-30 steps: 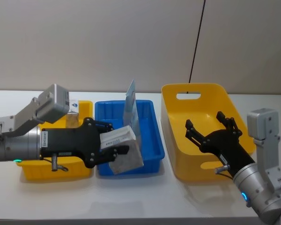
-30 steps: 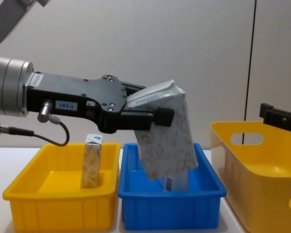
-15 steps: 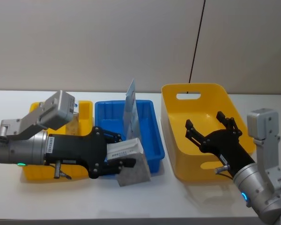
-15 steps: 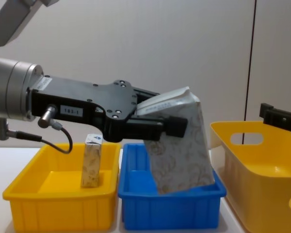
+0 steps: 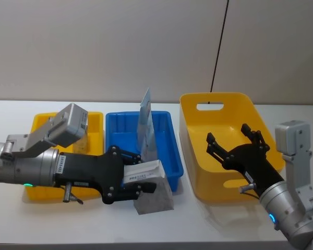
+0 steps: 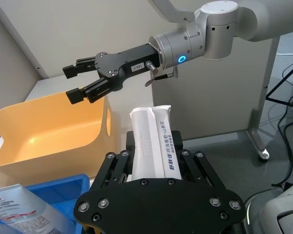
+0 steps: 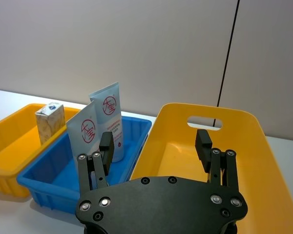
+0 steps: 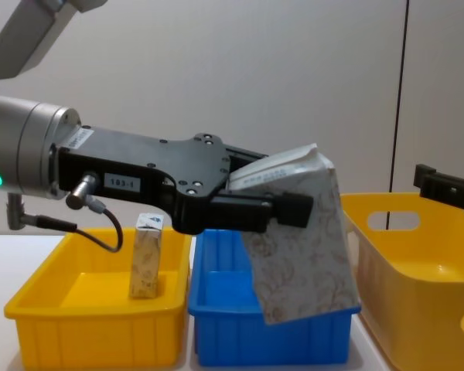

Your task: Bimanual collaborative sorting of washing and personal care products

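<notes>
Since a second ago, my left gripper (image 5: 140, 180) is coming back toward the robot's body. It is clamping the beige pack (image 5: 156, 195) at its white top, and the pack is now hanging tilted just in front of the blue bin (image 5: 167, 143), no longer above it. The pale blue-and-white pouches (image 5: 146, 127) are standing inside that bin. My right gripper (image 5: 235, 141) is hovering with fingers spread over the large yellow bin (image 5: 214, 95).

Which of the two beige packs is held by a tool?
The pack clamped in the left tool, by the blue bin; the other pack stands upright inside the small yellow bin.
</notes>
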You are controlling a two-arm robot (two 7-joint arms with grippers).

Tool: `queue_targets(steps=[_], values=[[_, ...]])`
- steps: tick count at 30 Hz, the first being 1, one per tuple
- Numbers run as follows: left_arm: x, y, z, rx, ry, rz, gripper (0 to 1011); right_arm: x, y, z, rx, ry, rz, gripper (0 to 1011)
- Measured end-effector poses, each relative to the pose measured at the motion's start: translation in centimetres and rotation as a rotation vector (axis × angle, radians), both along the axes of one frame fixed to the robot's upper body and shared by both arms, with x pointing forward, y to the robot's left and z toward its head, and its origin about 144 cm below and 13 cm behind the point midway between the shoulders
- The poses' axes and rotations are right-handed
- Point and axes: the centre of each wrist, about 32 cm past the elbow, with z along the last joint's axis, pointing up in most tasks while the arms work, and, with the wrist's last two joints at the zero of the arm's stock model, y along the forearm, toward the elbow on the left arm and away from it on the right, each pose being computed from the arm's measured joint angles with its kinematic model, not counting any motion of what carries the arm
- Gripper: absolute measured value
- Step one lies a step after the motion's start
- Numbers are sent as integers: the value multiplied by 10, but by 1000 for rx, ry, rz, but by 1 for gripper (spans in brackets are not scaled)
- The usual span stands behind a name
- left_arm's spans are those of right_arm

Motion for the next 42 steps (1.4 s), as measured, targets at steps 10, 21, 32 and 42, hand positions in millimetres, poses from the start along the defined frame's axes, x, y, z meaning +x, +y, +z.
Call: queue_targets(steps=[10,21,32,42], values=[[1,-2,-1,-2,6,-12,364,0,0,0,0,0,0,1002],[1,-2,-1,-3,9,-18,364,0,0,0,0,0,0,1002],[1,-3,-1,-3,10,-20,364,1,-8,2,-10,-1,43,1002],[1,-3,-1,-4,11,-22,364,4,-28,7,-33,-7,165,1002]])
